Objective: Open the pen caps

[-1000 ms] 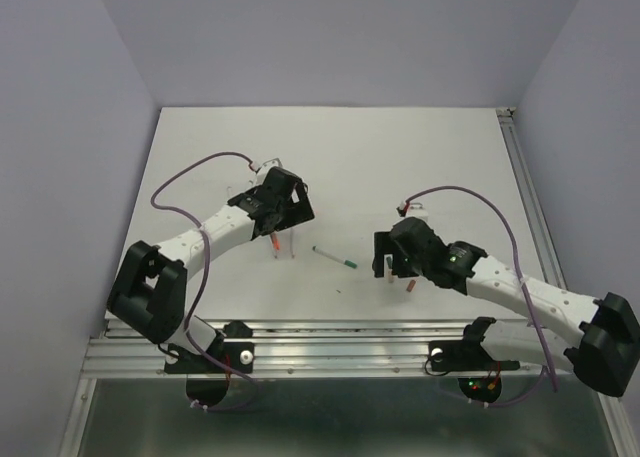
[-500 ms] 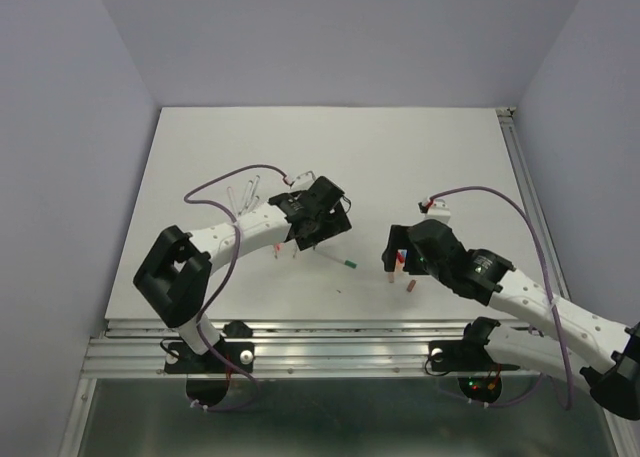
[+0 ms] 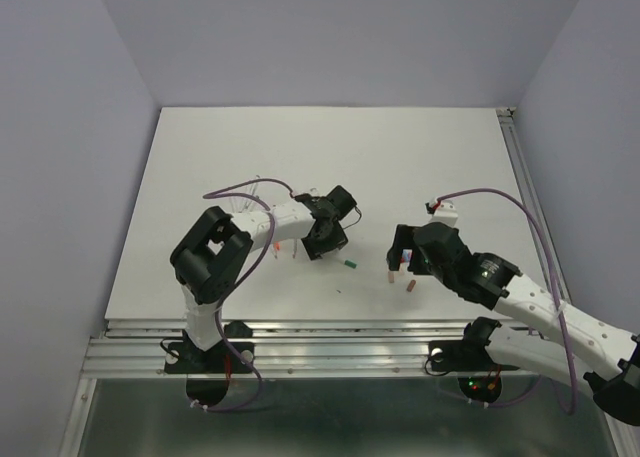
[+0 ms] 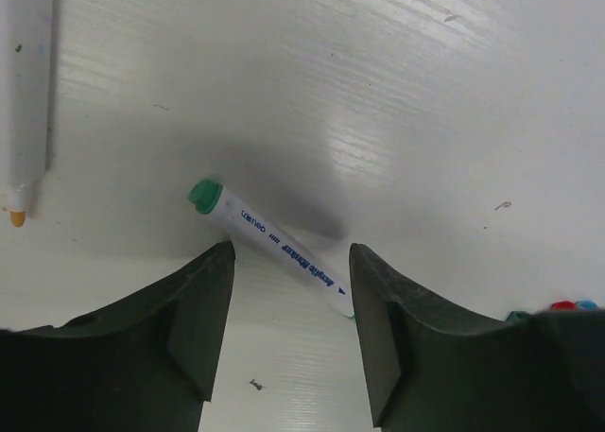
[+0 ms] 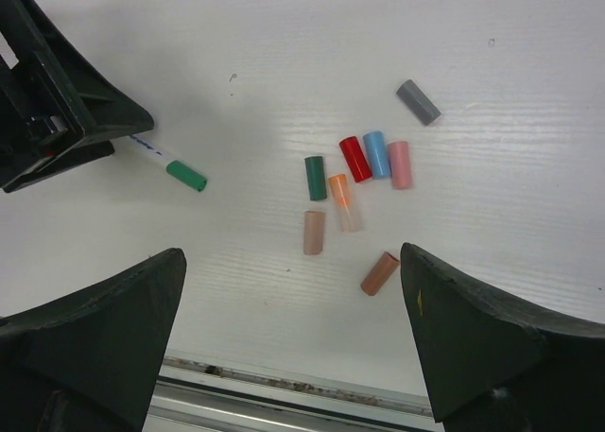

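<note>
**Left fingers astride the capped pen, loose caps under the right**

The left fingers (image 4: 210,290) hang low over the table (image 3: 400,147), a little left of its middle and toward the near edge. They stand partly released, one on each side of a white pen (image 4: 284,254) that lies slantwise in the gap. Nothing is clamped, and I cannot tell whether either finger touches the barrel. The green cap (image 4: 204,194) sits on the end of this pen, just beyond the fingertips. A second white pen (image 4: 26,92) lies apart from it at the edge of the left wrist view, its orange tip bare.

The right fingers (image 5: 132,309) are spread wide and grasp nothing. They hover to the right of the capped pen, nearer the table's near edge. Beneath them eight loose caps lie on the table.

- The red cap (image 5: 355,159), blue cap (image 5: 377,154) and pink cap (image 5: 400,164) lie side by side in a tight row.
- The dark green cap (image 5: 315,178) is just left of the red one.
- The clear orange cap (image 5: 344,201) is just beside the dark green cap, on the near side of the row.
- The tan cap (image 5: 314,232) lies a little nearer again.
- The brown cap (image 5: 379,273) is the nearest of all to the table's near edge.
- The grey cap (image 5: 418,102) lies alone on the far right of the group, apart from the others.
</note>
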Robot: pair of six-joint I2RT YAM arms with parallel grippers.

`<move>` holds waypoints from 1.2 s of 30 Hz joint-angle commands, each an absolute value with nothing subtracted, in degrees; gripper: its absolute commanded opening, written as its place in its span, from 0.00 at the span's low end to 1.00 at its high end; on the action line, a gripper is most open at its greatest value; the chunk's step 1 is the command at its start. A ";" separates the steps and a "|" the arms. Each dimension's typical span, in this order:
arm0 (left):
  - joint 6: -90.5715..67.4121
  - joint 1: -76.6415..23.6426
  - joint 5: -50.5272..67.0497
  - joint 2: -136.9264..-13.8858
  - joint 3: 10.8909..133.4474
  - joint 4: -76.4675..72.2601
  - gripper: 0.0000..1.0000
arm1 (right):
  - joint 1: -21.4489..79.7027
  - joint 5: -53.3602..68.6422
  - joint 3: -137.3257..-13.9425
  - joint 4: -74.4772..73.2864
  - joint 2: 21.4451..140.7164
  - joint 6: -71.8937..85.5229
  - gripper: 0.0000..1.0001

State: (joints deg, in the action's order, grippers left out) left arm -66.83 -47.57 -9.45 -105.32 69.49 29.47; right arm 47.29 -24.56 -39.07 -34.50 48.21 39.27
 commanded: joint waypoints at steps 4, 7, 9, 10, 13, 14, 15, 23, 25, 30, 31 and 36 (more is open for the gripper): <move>-67.50 -48.43 -14.24 -109.16 74.44 36.56 0.48 | 47.11 -28.47 -37.18 -33.75 47.64 40.08 1.00; -67.68 -48.43 -14.94 -109.25 73.92 36.91 0.32 | 47.02 -28.83 -37.18 -33.92 47.64 40.43 1.00; -67.41 -48.52 -15.12 -109.60 73.57 36.91 0.18 | 47.11 -29.00 -37.18 -34.10 47.46 40.52 1.00; -67.24 -48.52 -15.03 -109.69 73.39 36.83 0.14 | 47.11 -29.09 -37.18 -34.19 47.55 40.60 1.00; -66.36 -48.52 -14.42 -109.95 72.95 35.69 0.00 | 47.02 -28.13 -37.53 -34.54 46.94 40.17 1.00; -66.36 -48.60 -14.33 -109.69 72.60 34.99 0.00 | 47.02 -27.34 -37.53 -34.45 46.76 39.73 1.00; -66.71 -48.78 -14.24 -108.56 71.55 33.50 0.00 | 47.02 -24.81 -37.18 -33.50 46.15 38.94 1.00; -68.46 -50.80 -14.77 -93.27 63.39 21.72 0.00 | 47.11 -0.28 -33.49 -23.21 46.67 30.06 1.00; -69.87 -51.24 -14.24 -89.57 61.88 19.53 0.00 | 47.11 4.28 -33.05 -19.96 47.63 29.88 1.00; -70.23 -53.08 -13.27 -86.49 60.20 17.49 0.00 | 47.20 8.70 -33.57 -12.58 53.95 30.50 1.00; -70.22 -53.35 -13.27 -86.66 60.29 17.40 0.00 | 47.11 9.57 -34.10 -11.87 55.27 30.41 1.00; -70.66 -54.49 -12.75 -87.45 61.43 16.88 0.00 | 47.11 8.27 -36.38 -8.00 62.65 31.02 0.94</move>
